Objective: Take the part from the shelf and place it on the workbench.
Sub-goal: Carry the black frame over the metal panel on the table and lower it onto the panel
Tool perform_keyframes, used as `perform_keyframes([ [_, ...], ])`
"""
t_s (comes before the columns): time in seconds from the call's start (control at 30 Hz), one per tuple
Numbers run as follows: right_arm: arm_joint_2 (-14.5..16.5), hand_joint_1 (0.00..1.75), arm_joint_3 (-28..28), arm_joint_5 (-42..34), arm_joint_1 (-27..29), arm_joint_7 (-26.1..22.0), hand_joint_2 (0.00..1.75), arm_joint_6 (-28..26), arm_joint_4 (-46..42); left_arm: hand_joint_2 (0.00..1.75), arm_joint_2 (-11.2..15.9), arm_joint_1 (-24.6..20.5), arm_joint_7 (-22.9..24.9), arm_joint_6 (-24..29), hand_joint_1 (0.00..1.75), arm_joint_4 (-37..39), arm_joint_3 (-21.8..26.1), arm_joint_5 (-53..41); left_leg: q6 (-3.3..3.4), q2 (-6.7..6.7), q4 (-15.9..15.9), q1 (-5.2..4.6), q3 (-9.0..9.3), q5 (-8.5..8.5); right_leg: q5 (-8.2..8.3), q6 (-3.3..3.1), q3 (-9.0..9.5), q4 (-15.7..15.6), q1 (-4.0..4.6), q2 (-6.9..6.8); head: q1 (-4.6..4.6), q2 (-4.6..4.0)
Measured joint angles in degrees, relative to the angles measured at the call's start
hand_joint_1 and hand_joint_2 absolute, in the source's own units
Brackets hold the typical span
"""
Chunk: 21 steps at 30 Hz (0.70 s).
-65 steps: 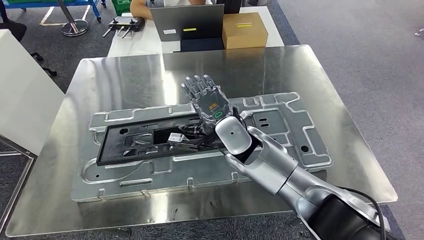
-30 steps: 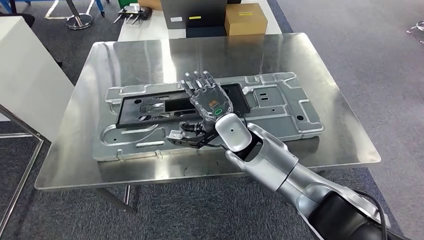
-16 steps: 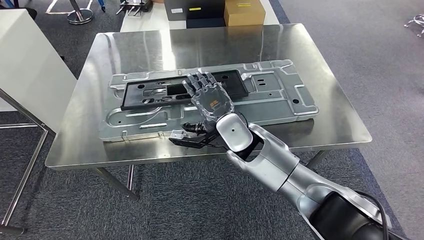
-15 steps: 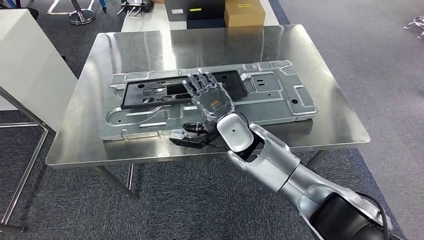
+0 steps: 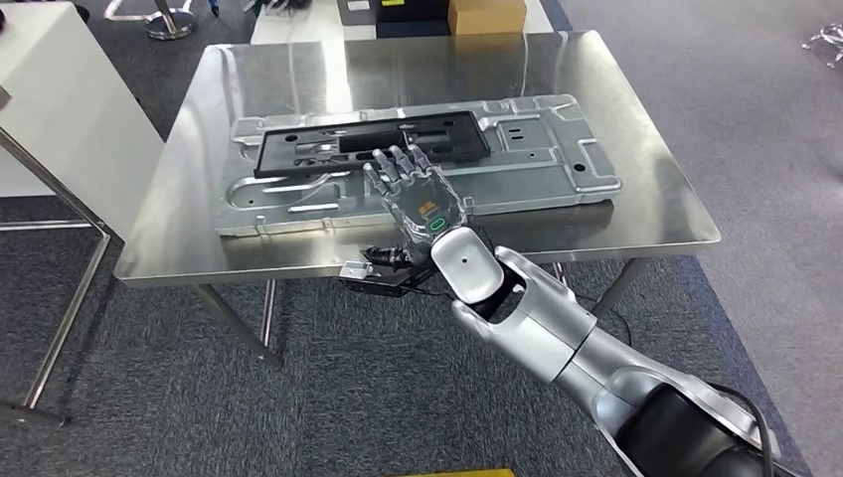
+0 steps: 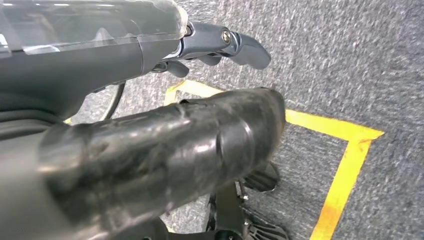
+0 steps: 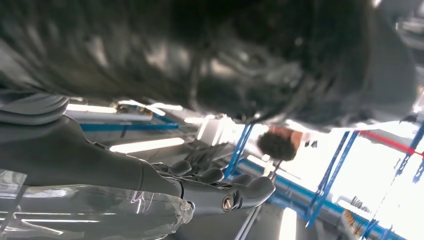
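Grey carpet now shows under the near edge of the steel table (image 5: 636, 199), which earlier reached much closer to my camera; the whole view has shifted, so I judge the robot stepped back and the things did not move. My right hand (image 5: 416, 195) is raised, its fingers (image 5: 396, 165) spread and holding nothing. Just beyond the fingers lies the black part (image 5: 373, 143), resting on the large stamped metal panel (image 5: 537, 169), which sits on the table. So I judge that the placing is done and the robot is leaving. My left hand (image 6: 150, 165) hangs over the carpet near yellow floor tape (image 6: 345, 170); its fingers are open and hold nothing. Farther away stands a cardboard box (image 5: 486, 15), closed, contents hidden.
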Motion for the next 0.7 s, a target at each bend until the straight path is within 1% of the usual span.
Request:
perform_keyframes([
  [0.03,-0.04,0.00,0.00,0.00,-0.05,0.01,0.00,0.02,0.01,0.00,-0.01,-0.01,0.00,0.01,0.00,0.00,0.01,0.00,0.39,0.10,-0.02,0.07,-0.36,0.48,0.14,0.29,-0.12,0.04,-0.02,0.06,0.04,0.00],
  [0.07,-0.09,0.00,0.00,0.00,-0.07,0.02,0.00,0.03,0.02,0.00,-0.02,-0.03,0.01,0.02,0.00,0.00,0.01,0.00,0.80,0.22,-0.07,0.14,-0.72,1.03,-0.64,0.56,-0.54,0.58,-0.08,0.13,0.04,0.00],
  [0.1,-0.16,0.00,0.00,0.00,-0.07,0.03,0.00,0.05,0.04,0.00,-0.03,-0.03,-0.01,0.02,0.00,0.00,0.02,0.00,1.25,0.37,-0.16,0.21,-1.29,1.72,-2.55,0.81,-1.20,2.03,-0.12,0.20,0.18,-0.01],
  [0.13,-0.22,0.00,0.00,0.01,-0.08,0.04,0.00,0.06,0.06,0.00,-0.04,-0.05,-0.02,0.02,0.00,0.00,0.02,0.01,1.64,0.51,-0.17,0.24,-1.92,2.44,-5.48,1.00,-2.05,4.54,-0.20,0.23,0.26,-0.01],
  [0.17,-0.26,0.00,0.00,0.03,-0.08,0.05,0.00,0.07,0.06,0.00,-0.04,-0.04,-0.04,0.02,0.00,0.00,0.02,0.01,1.88,0.58,-0.14,0.18,-2.77,3.15,-8.67,1.14,-2.94,7.95,-0.25,0.24,0.31,-0.01],
  [0.2,-0.31,0.00,0.00,0.05,-0.09,0.06,0.00,0.07,0.06,0.00,-0.03,-0.04,-0.08,0.02,0.00,0.00,0.02,0.02,2.05,0.63,-0.09,0.12,-3.68,3.84,-11.09,1.24,-3.64,11.62,-0.27,0.24,0.35,-0.01],
  [0.23,-0.34,0.00,0.00,0.09,-0.09,0.08,0.00,0.07,0.06,0.00,-0.03,-0.04,-0.12,0.02,0.00,0.00,0.02,0.02,2.10,0.65,-0.02,0.06,-4.60,4.52,-12.14,1.28,-3.91,14.64,-0.29,0.24,0.35,-0.01],
  [0.27,-0.38,0.00,0.00,0.13,-0.08,0.10,0.00,0.07,0.06,0.00,-0.02,-0.04,-0.18,0.02,0.00,0.00,0.02,0.02,2.07,0.65,0.06,-0.02,-5.53,5.17,-11.76,1.26,-3.55,16.32,-0.30,0.23,0.35,-0.01],
  [0.3,-0.41,0.00,0.00,0.18,-0.08,0.11,0.00,0.07,0.05,0.00,-0.02,-0.03,-0.22,0.02,0.00,0.00,0.02,0.02,2.01,0.65,0.16,-0.10,-6.45,5.78,-10.37,1.14,-2.35,16.22,-0.30,0.23,0.35,-0.01],
  [0.33,-0.43,0.00,0.00,0.23,-0.08,0.12,0.00,0.07,0.03,0.00,-0.02,-0.02,-0.27,0.02,0.00,0.00,0.02,0.02,1.92,0.62,0.28,-0.17,-7.29,6.38,-8.78,0.90,-0.18,14.26,-0.26,0.25,0.34,-0.01],
  [0.37,-0.43,0.00,0.00,0.28,-0.09,0.12,0.00,0.07,-0.04,0.00,-0.03,0.00,-0.29,0.01,0.00,0.00,0.02,0.02,1.78,0.59,0.41,-0.23,-7.99,6.92,-8.05,0.56,2.85,10.75,-0.18,0.29,0.33,-0.01],
  [0.4,-0.43,0.00,0.00,0.34,-0.11,0.12,0.00,0.07,-0.16,0.00,-0.03,0.01,-0.32,0.01,0.00,0.00,0.02,0.02,1.58,0.53,0.56,-0.31,-8.50,7.40,-8.29,0.23,6.11,6.35,-0.03,0.34,0.32,-0.01],
  [0.43,-0.43,0.00,0.00,0.39,-0.13,0.14,0.00,0.06,-0.34,0.00,-0.03,0.02,-0.34,0.00,0.00,0.00,0.02,0.02,1.33,0.50,0.54,-0.33,-8.72,7.91,-8.85,-0.01,8.61,2.82,0.12,0.39,0.27,-0.01],
  [0.47,-0.43,0.00,0.00,0.43,-0.22,0.16,0.00,0.06,-0.50,0.00,-0.03,0.03,-0.36,0.00,0.00,0.00,0.02,0.02,1.06,0.48,0.45,-0.29,-8.79,8.40,-9.50,-0.17,10.17,0.32,0.30,0.42,0.30,-0.01],
  [0.5,-0.43,0.00,0.00,0.46,-0.32,0.18,0.00,0.06,-0.61,0.00,-0.03,0.04,-0.37,0.00,0.00,0.00,0.02,0.02,0.75,0.45,0.25,-0.20,-8.82,8.97,-9.52,-0.28,10.60,-0.86,0.47,0.42,0.32,-0.01],
  [0.53,-0.44,0.00,0.00,0.49,-0.40,0.20,0.00,0.06,-0.65,0.00,0.03,0.06,-0.37,0.01,0.00,0.00,0.02,0.02,0.46,0.40,0.05,-0.10,-8.95,9.40,-8.85,-0.48,10.21,-1.10,0.41,0.33,0.37,-0.01],
  [0.57,-0.44,0.00,0.00,0.50,-0.46,0.20,0.00,0.09,-0.64,0.00,0.07,0.08,-0.36,0.01,0.00,0.00,0.02,0.02,0.15,0.33,0.30,-0.01,-9.38,9.01,-8.13,-0.76,9.75,-1.46,0.35,0.23,0.49,0.00],
  [0.6,-0.44,0.00,0.00,0.50,-0.46,0.20,0.00,0.11,-0.65,0.00,0.05,0.12,-0.36,-0.01,0.00,-0.01,0.02,0.02,-0.17,0.28,1.30,0.06,-10.05,7.51,-7.31,-1.15,9.07,-1.70,0.23,0.12,0.42,0.00],
  [0.63,-0.44,0.00,0.00,0.50,-0.44,0.20,0.00,0.13,-0.66,0.00,0.02,0.18,-0.34,-0.02,0.00,-0.01,0.02,0.02,-0.46,0.24,3.40,0.13,-10.90,4.94,-6.45,-1.48,8.26,-1.92,0.06,0.04,0.31,0.00],
  [0.67,-0.43,0.00,0.00,0.50,-0.41,0.20,0.00,0.15,-0.68,0.00,-0.07,0.20,-0.33,-0.04,0.00,-0.02,0.02,0.02,-0.75,0.25,6.60,0.24,-11.83,1.76,-5.65,-1.70,7.39,-1.91,0.06,0.05,0.18,0.00],
  [0.7,-0.43,0.00,0.00,0.50,-0.40,0.21,0.00,0.15,-0.69,0.00,-0.13,0.23,-0.33,-0.05,0.00,-0.02,0.02,0.02,-1.00,0.26,10.41,0.33,-12.64,-0.95,-4.92,-1.84,6.41,-1.87,0.04,0.05,0.03,-0.01],
])
